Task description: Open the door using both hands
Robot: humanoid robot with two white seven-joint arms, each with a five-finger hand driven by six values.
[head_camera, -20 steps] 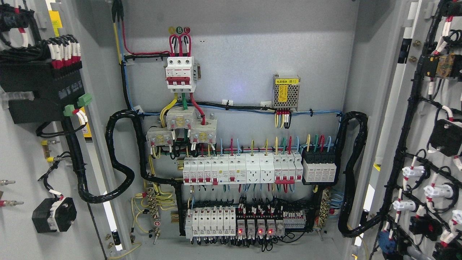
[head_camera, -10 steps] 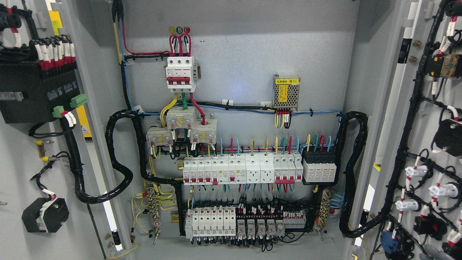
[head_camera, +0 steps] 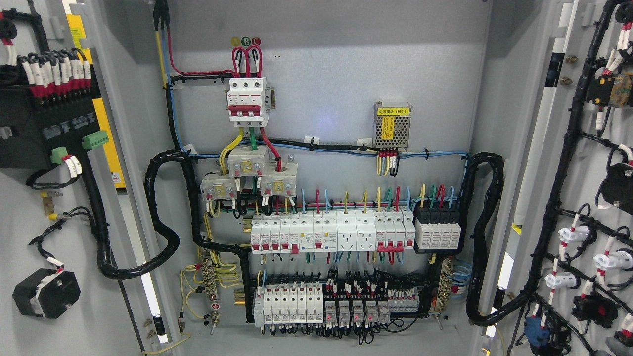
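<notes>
An electrical cabinet stands with both doors swung out. The left door point(head_camera: 29, 222) fills the left edge of the head view, its grey inner face carrying a black module, a round black unit and a black cable loom. The right door point(head_camera: 593, 163) fills the right edge, with black wiring and white and black component backs. Between them the grey back panel point(head_camera: 321, 74) shows a red-and-white main breaker point(head_camera: 248, 101), rows of white breakers point(head_camera: 326, 235) and relays. Neither hand nor arm shows anywhere in the view.
A small metal power supply point(head_camera: 393, 126) with a yellow label sits at the upper right of the panel. Thick black cable bundles point(head_camera: 165, 217) loop from each door hinge side into the cabinet. The cabinet floor point(head_camera: 316, 346) lies at the bottom edge.
The left door's fittings have slid left and the right door's fittings slightly right and down, so both doors have swung wider. The red relay lights went dark.
</notes>
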